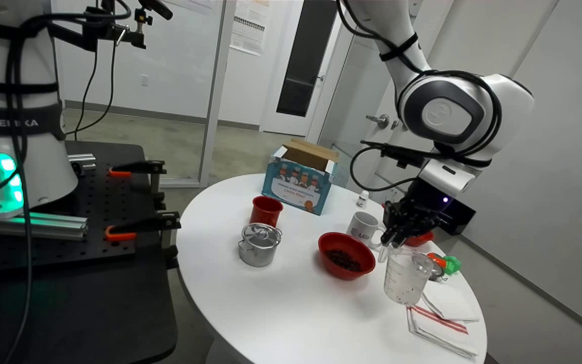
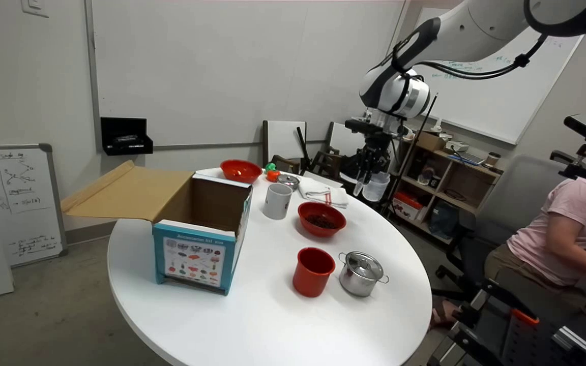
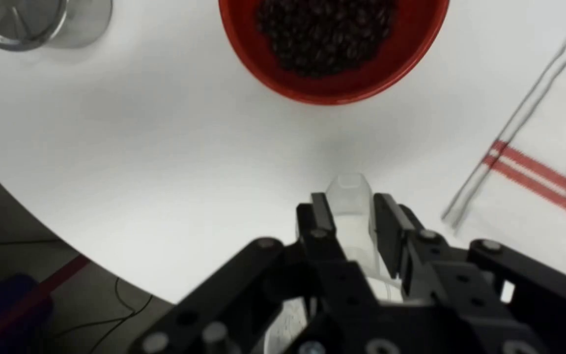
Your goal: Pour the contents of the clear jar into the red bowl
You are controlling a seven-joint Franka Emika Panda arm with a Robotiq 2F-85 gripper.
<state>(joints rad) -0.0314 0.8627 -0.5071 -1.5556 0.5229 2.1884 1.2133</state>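
Note:
The clear jar [image 1: 406, 278] is held off the table near the folded towels. It also shows in an exterior view [image 2: 376, 186], past the table's far edge. It looks roughly upright, with only dark specks visible inside. My gripper [image 1: 389, 242] is shut on the jar's handle; in the wrist view, the pads [image 3: 352, 201] stand either side of the handle [image 3: 354, 236], and the fingers hide most of the jar. The red bowl [image 1: 349, 274] stands on the table beside the jar, with dark beans inside. It shows in the wrist view [image 3: 322, 93] ahead of the fingertips.
A white mug [image 1: 361, 227] stands just behind the bowl. A lidded silver pot [image 1: 259, 247], a red cup [image 2: 311, 279] and an open cardboard box [image 1: 296, 187] are on the table. Another red bowl [image 2: 241, 171] and orange and green toys [image 2: 272, 174] lie near towels [image 1: 440, 326].

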